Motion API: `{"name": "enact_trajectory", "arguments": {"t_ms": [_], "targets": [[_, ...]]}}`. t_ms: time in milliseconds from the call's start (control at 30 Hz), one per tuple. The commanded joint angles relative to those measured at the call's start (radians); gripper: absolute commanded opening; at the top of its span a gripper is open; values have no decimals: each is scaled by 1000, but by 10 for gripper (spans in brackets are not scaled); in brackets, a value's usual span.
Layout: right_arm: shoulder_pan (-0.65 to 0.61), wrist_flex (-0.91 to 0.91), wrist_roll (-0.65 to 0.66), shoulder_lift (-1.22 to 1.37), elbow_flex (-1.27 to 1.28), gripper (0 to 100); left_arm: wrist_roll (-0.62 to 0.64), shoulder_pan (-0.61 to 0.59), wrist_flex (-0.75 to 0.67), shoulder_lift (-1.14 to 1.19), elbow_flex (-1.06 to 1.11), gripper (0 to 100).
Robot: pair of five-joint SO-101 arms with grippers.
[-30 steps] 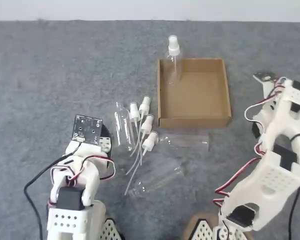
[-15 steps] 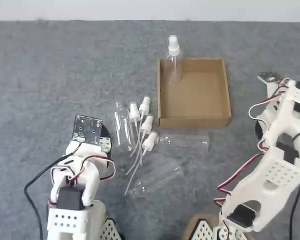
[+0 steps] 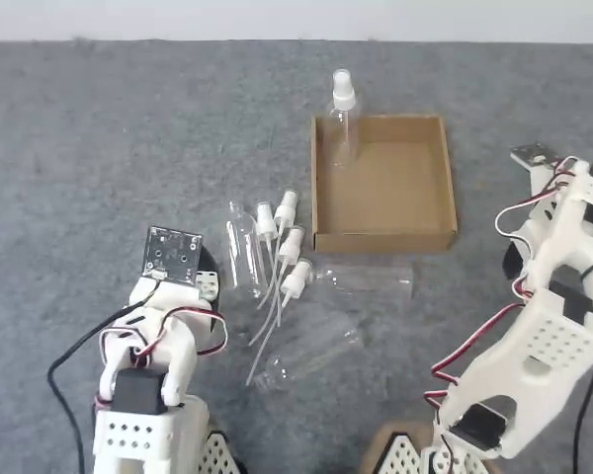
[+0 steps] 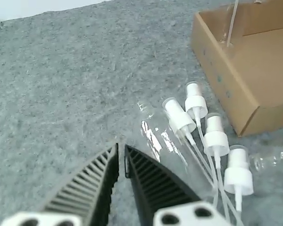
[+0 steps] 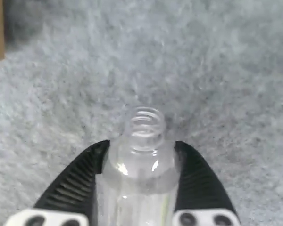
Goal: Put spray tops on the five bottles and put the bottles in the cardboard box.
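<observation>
Shifted slightly outward since a second ago: right arm (image 3: 549, 326), seen from high. From its wrist: right tool (image 5: 141, 147) pinching a clear bottle (image 5: 142, 136), transparent, threaded neck open, no top, over the gray surface (image 5: 226, 70). From the left wrist: left tool (image 4: 120, 149) almost pressed together, thin gap, near four loose spray tops (image 4: 205, 127) and a lying bottle (image 4: 155, 136). From high: capped bottle (image 3: 344, 104) upright at the far corner of the cardboard box (image 3: 383, 240).

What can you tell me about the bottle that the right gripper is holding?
The bottle is clear and looks like plastic, with a round body and a narrower threaded neck. The neck is open, with nothing screwed on it. The black ribbed fingers of the right gripper clamp it from both sides just below the neck, and its mouth points away from the gripper. Grey carpet lies behind it; whether they touch cannot be told.
</observation>
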Motion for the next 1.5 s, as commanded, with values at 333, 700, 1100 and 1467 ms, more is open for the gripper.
{"name": "enact_trajectory", "arguments": {"t_ms": [333,700,1100,1467], "targets": [[58,82,5,-140,-57,5,-9,8,74,29,-197,12],[81,71,6,-182,-35,5,-40,49,68,595,-521,13],[61,61,5,-177,-35,6,-38,94,72,962,-717,33],[64,77,11,-176,-35,6,-41,124,-112,1086,-676,141]]}}
